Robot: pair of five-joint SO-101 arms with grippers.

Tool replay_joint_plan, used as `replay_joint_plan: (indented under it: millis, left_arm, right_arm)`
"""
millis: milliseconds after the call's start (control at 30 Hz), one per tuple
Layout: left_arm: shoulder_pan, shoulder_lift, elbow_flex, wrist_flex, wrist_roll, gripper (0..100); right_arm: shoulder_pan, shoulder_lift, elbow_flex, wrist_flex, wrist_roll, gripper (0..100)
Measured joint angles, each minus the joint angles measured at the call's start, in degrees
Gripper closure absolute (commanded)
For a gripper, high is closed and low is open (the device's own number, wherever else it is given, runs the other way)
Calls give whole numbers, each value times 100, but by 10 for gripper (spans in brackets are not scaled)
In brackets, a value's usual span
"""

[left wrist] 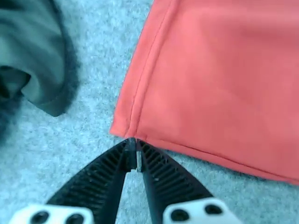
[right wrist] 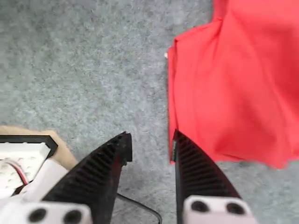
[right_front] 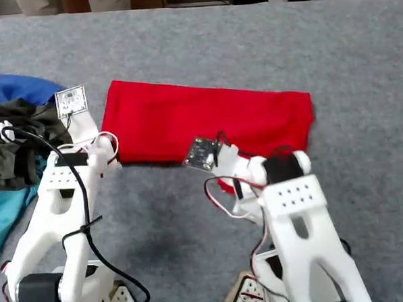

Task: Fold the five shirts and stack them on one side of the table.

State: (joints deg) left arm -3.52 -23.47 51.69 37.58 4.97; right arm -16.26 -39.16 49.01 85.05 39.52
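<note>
High view: the folded red shirt (right_front: pixel 207 120) lies flat, ahead of both arms. Left wrist view: the left gripper (left wrist: pixel 134 149) has its jaws together, tips touching the shirt's corner. Right wrist view: the right gripper (right wrist: pixel 151 137) holds its jaws apart, the shirt's edge just beyond one tip.

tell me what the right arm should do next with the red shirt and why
Probably slide the right gripper sideways until the edge of the red shirt sits between its open fingers, then close. The gap is over bare table, the cloth just beside one finger. The left gripper is shut at the shirt's corner, so a matching hold seems needed to fold.
</note>
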Motion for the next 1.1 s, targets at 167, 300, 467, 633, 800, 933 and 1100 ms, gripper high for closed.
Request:
replay_joint_plan:
  millis: [167, 300, 467, 633, 800, 933, 1100]
  left_arm:
    - [0, 343, 18, -422, 0, 980]
    - [0, 914, -70, -527, 0, 980]
    - [-114, 1459, -475, -492, 0, 980]
    - [-141, 1846, -870, -237, 0, 980]
    - [-141, 1978, -1046, -114, 0, 980]
    - [-141, 1987, -1090, -88, 0, 980]
    - [-141, 1987, -1090, -88, 0, 980]
  right_arm:
    - [0, 642, 0, -387, 0, 836]
    - [0, 1029, 0, -695, 0, 836]
    - [0, 1319, 0, -941, 0, 835]
    - [0, 1574, 26, -1222, 0, 835]
    - [62, 1908, 26, -1591, 0, 797]
    - [264, 2171, 26, -1785, 53, 791]
    - [281, 2242, 70, -1978, 70, 790]
